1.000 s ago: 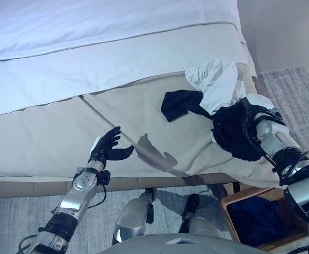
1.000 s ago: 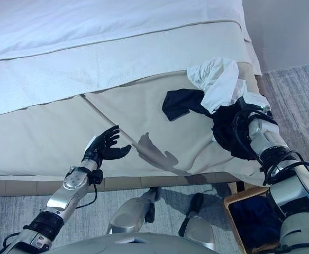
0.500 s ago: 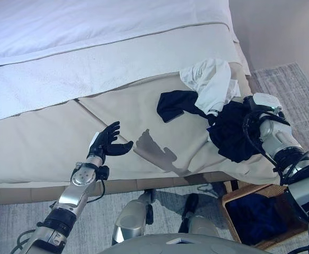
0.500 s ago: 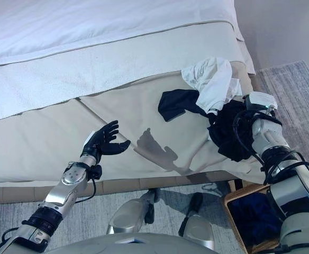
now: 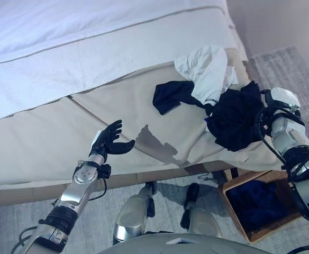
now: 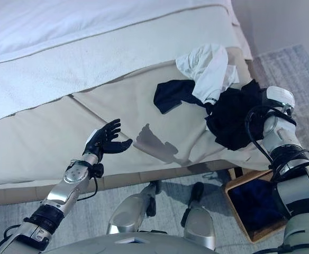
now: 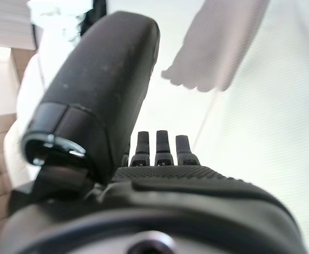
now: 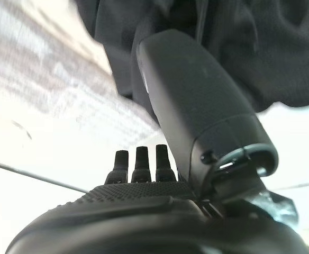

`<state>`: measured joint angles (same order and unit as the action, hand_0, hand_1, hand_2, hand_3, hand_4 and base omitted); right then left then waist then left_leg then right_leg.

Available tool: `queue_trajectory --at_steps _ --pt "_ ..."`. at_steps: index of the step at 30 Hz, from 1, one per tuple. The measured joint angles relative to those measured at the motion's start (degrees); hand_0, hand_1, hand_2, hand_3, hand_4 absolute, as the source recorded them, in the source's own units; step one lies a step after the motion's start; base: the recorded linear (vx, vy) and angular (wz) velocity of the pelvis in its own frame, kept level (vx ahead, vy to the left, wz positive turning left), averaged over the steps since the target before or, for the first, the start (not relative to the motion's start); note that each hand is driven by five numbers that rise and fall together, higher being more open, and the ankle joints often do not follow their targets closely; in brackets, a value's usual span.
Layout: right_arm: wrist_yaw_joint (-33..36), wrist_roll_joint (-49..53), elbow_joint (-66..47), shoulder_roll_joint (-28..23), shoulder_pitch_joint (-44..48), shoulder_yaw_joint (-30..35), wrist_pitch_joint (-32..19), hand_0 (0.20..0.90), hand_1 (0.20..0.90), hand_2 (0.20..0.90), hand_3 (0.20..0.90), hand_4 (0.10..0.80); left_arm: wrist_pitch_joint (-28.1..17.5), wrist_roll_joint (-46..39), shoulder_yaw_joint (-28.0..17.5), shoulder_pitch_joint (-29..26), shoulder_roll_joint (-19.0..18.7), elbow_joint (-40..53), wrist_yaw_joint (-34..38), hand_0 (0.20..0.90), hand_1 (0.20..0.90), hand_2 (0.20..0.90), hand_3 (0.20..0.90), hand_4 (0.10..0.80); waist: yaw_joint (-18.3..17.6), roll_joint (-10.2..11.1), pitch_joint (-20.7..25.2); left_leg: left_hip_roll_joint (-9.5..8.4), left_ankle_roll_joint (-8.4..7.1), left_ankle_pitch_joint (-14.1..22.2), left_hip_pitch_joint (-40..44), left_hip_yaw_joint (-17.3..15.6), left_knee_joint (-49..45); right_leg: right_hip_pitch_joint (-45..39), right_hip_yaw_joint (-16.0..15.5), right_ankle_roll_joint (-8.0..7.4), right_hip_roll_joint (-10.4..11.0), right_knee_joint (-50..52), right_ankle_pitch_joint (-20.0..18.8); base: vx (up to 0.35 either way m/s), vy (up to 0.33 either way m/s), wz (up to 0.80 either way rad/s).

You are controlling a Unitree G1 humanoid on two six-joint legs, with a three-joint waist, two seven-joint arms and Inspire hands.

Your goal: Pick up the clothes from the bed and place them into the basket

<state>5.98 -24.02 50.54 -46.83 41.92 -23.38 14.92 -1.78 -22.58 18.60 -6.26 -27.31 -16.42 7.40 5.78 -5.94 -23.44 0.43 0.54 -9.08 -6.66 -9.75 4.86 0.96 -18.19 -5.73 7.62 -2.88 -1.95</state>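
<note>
A bunched black garment [image 5: 234, 119] lies at the bed's right front corner, gathered at my right hand [image 8: 144, 211]. My thumb [image 8: 197, 100] presses into the black cloth, and the hand is wide open. A white garment [image 5: 207, 71] lies on the beige cover just behind it, with a dark navy piece [image 5: 170, 95] spread to its left. My left hand [image 5: 108, 143] is open and empty over the bed's front edge, far left of the clothes. A wooden basket [image 5: 235, 216] on the floor below my right arm holds dark blue clothing.
The bed [image 5: 91, 63] has a white sheet and blanket at the back and a beige cover [image 5: 43, 143] in front. A grey rug [image 5: 281, 69] lies on the floor to the right of the bed.
My right hand has moved to the right. The view has shifted a little. My left hand has stayed open in place.
</note>
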Motion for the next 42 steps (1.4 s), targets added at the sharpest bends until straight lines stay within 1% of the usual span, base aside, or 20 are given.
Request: queue_trajectory --at_steps 4,6,7,8,9,10,13,18,19,20,21,22,30,33,36,38,39,40,41,42 --pt "-0.03 2.52 3.49 0.00 4.69 -0.39 -0.05 0.900 0.900 0.900 0.900 0.800 -2.42 -0.01 1.21 -2.98 0.01 0.00 0.14 0.900 0.900 0.900 0.900 0.800 0.43 -2.05 -4.35 -0.38 0.00 0.00 -4.13 0.67 -5.49 4.09 -0.14 0.41 1.85 6.20 1.94 -0.115 -0.018 0.05" --pt "-0.04 4.98 5.99 0.04 8.81 -1.93 0.16 0.900 0.900 0.900 0.900 0.800 -3.42 -0.01 1.92 -5.75 -0.02 0.02 0.19 0.900 0.900 0.900 0.900 0.800 0.92 -2.22 -6.59 -1.38 -0.09 0.24 -8.35 0.85 -10.73 11.14 -0.10 1.61 5.22 18.30 6.86 -0.009 -0.043 0.15" --pt "-0.04 5.33 6.26 0.05 8.96 -1.93 0.18 0.900 0.900 0.900 0.900 0.800 -3.42 -0.01 1.97 -6.23 0.12 0.02 0.19 0.900 0.900 0.900 0.900 0.800 1.02 -2.11 -6.70 -1.66 0.11 0.43 -8.73 0.97 -11.33 12.16 0.13 1.84 5.94 20.49 7.83 -0.041 -0.036 0.16" --pt "0.07 8.28 6.96 0.07 9.94 -1.95 0.42 0.900 0.900 0.900 0.900 0.800 -3.51 0.00 1.97 -6.93 0.07 0.60 0.39 0.900 0.900 0.900 0.900 0.800 1.53 -2.08 -7.17 -2.01 1.64 2.07 -10.01 0.79 -14.11 15.52 0.22 2.49 7.73 27.29 9.48 -0.028 -0.040 0.10" --pt "0.18 9.65 7.32 0.08 10.39 -1.87 0.45 0.900 0.900 0.900 0.900 0.800 -3.51 0.00 1.99 -7.28 0.01 0.84 0.64 0.900 0.900 0.900 0.900 0.800 1.80 -2.10 -7.40 -2.24 2.08 3.29 -10.82 0.80 -16.03 17.20 0.29 3.17 8.67 31.07 10.59 -0.023 -0.047 0.10" --pt "0.19 10.11 7.36 0.04 10.58 -1.54 0.64 0.900 0.900 0.900 0.900 0.800 -3.50 0.00 2.04 -7.39 0.00 1.11 0.85 0.900 0.900 0.900 0.900 0.800 1.78 -2.09 -7.41 -2.45 2.13 4.15 -11.51 0.90 -17.35 18.10 0.30 3.84 9.31 32.97 11.33 -0.029 -0.035 0.11" --pt "1.77 11.48 7.67 -0.33 12.72 -1.36 1.43 0.900 0.900 0.900 0.900 0.800 -3.58 0.00 2.05 -7.52 -0.47 2.78 1.48 0.900 0.900 0.900 0.900 0.800 1.93 -2.09 -7.41 -2.81 2.52 7.67 -17.27 0.89 -24.33 23.68 0.64 4.50 11.69 40.37 14.76 -0.035 -0.021 0.14" --pt "4.53 12.67 7.67 -0.31 16.32 -1.27 1.69 0.900 0.900 0.900 0.900 0.800 -3.61 0.00 3.33 -6.41 -0.57 3.04 1.77 0.900 0.900 0.900 0.900 0.800 2.02 -2.11 -7.44 -2.16 2.81 11.53 -27.24 0.66 -36.42 32.81 3.05 6.68 13.09 50.29 19.56 -0.022 0.001 0.03" --pt "4.65 12.67 7.67 -0.30 16.90 -1.27 1.64 0.900 0.900 0.900 0.900 0.800 -3.61 0.00 3.65 -5.92 -0.56 3.11 1.77 0.900 0.900 0.900 0.900 0.800 2.01 -2.11 -7.44 -1.87 2.41 12.30 -28.67 0.65 -37.91 34.18 3.38 6.54 13.21 51.91 20.38 0.000 0.000 0.00" --pt "4.63 12.67 7.56 -0.24 17.21 -1.26 1.53 0.578 0.578 0.578 0.524 0.424 -3.61 0.00 3.73 -5.47 -0.57 3.53 1.77 0.900 0.900 0.900 0.900 0.800 2.04 -2.11 -7.44 -1.39 2.20 12.58 -30.10 0.74 -39.26 35.52 3.42 6.80 13.25 53.24 20.68 0.000 0.000 0.00" --pt "4.59 12.68 7.53 -0.24 17.23 -1.26 1.52 0.345 0.345 0.345 0.252 0.152 -3.60 0.00 3.83 -5.16 -0.57 3.66 1.77 0.900 0.900 0.900 0.900 0.800 2.04 -2.12 -7.44 -1.32 2.13 12.66 -30.52 0.89 -39.64 35.99 3.43 6.74 13.27 53.79 20.89 0.005 -0.027 0.03" --pt "4.40 12.70 7.53 -0.25 17.19 -1.26 1.54 0.300 0.300 0.300 0.200 0.100 -3.61 0.00 4.11 -4.68 -0.56 3.85 1.76 0.900 0.900 0.900 0.900 0.800 2.00 -2.12 -7.44 -1.32 2.07 12.69 -31.09 1.13 -39.75 36.78 3.56 6.77 13.27 54.32 20.97 0.001 -0.020 0.06" --pt "3.74 13.91 7.54 -0.25 16.06 -1.15 0.92 0.300 0.300 0.300 0.200 0.100 -3.66 0.02 4.10 -4.00 -0.46 4.01 1.71 0.900 0.900 0.900 0.900 0.800 1.85 -2.04 -7.49 -0.37 1.37 13.12 -31.08 1.98 -39.36 37.10 3.60 6.78 11.86 53.78 20.96 -0.002 -0.013 -0.05" --pt "3.65 15.10 7.19 -0.09 11.60 -1.04 0.17 0.300 0.300 0.300 0.200 0.100 -3.67 0.06 4.09 -4.01 -0.36 4.09 1.81 0.900 0.900 0.900 0.900 0.800 1.84 -1.93 -7.56 0.50 1.27 13.18 -27.32 1.47 -39.05 33.02 3.43 6.88 11.61 52.79 20.89 0.019 -0.045 -0.10" --pt "3.58 16.13 6.61 -0.07 9.03 -0.80 -0.09 0.300 0.300 0.300 0.200 0.100 -3.58 0.07 4.07 -3.86 -0.36 4.02 1.89 0.900 0.900 0.900 0.900 0.800 1.45 -1.76 -7.73 0.58 0.85 13.39 -22.72 1.34 -36.38 28.40 3.14 6.90 10.73 49.14 20.87 0.027 -0.036 -0.14" --pt "3.56 16.16 4.75 -0.07 6.80 0.65 -0.25 0.300 0.300 0.300 0.200 0.100 -3.37 0.07 4.00 -3.52 -0.37 3.85 2.01 0.900 0.900 0.900 0.900 0.800 0.87 -1.45 -7.93 0.94 0.31 13.02 -18.14 1.24 -33.28 24.04 3.07 6.89 9.08 46.23 20.81 -0.003 -0.029 -0.22" --pt "3.55 16.17 3.60 -0.09 5.84 0.93 -0.24 0.300 0.300 0.300 0.200 0.100 -3.30 0.07 3.92 -3.28 -0.42 3.81 2.04 0.900 0.900 0.900 0.900 0.800 0.60 -1.35 -7.93 1.38 -0.80 11.85 -15.69 0.70 -30.53 21.73 3.04 7.55 8.16 43.53 19.70 0.035 -0.028 -0.24" --pt "3.54 16.18 2.40 -0.20 5.48 1.40 -0.28 0.300 0.300 0.300 0.200 0.100 -3.26 0.07 3.67 -2.92 -0.44 3.83 2.19 0.900 0.900 0.900 0.900 0.800 0.22 -1.10 -7.86 1.61 -1.12 11.63 -12.54 0.32 -27.41 18.93 2.99 7.67 7.37 39.81 19.47 0.075 -0.025 -0.24" --pt "3.53 16.20 1.90 -0.24 5.48 1.83 -0.28 0.300 0.300 0.300 0.200 0.100 -3.25 0.07 3.55 -2.80 -0.48 3.84 2.21 0.900 0.900 0.900 0.900 0.800 0.16 -0.94 -7.79 1.59 -1.17 11.59 -11.39 0.04 -26.25 18.07 2.98 7.66 7.19 38.67 19.46 0.096 -0.034 -0.42" --pt "3.44 16.45 0.12 -0.34 5.46 3.59 -0.34 0.300 0.300 0.300 0.200 0.100 -2.86 0.07 3.04 -2.70 -0.51 3.87 2.32 0.900 0.900 0.900 0.900 0.800 0.03 -0.87 -7.77 1.69 -1.80 10.16 -8.21 -0.10 -22.57 15.54 3.20 7.24 5.96 35.90 19.10 0.087 -0.028 -0.39"
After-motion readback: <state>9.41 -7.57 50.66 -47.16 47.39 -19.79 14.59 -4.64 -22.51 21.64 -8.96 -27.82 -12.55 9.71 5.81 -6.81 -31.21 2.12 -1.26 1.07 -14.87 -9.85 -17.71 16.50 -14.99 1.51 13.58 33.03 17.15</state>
